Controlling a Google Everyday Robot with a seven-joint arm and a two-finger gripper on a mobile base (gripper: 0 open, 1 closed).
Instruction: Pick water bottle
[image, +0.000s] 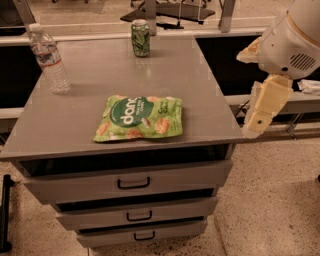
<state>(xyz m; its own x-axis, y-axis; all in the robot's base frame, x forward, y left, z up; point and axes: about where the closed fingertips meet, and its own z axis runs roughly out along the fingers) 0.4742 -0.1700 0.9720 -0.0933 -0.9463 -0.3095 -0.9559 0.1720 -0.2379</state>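
Note:
The water bottle (48, 59) is clear ribbed plastic with a white cap and a white label. It stands upright at the far left edge of the grey cabinet top (150, 90). My gripper (261, 116) hangs off the right side of the cabinet, just past its front right corner and well above the top. It is far from the bottle and holds nothing that I can see. The white arm housing (295, 40) is above it.
A short green drink can (140, 37) stands at the back middle of the top. A green snack bag (140, 118) lies flat near the front middle. The cabinet has three drawers (134, 183) below. A rail and chair legs are behind.

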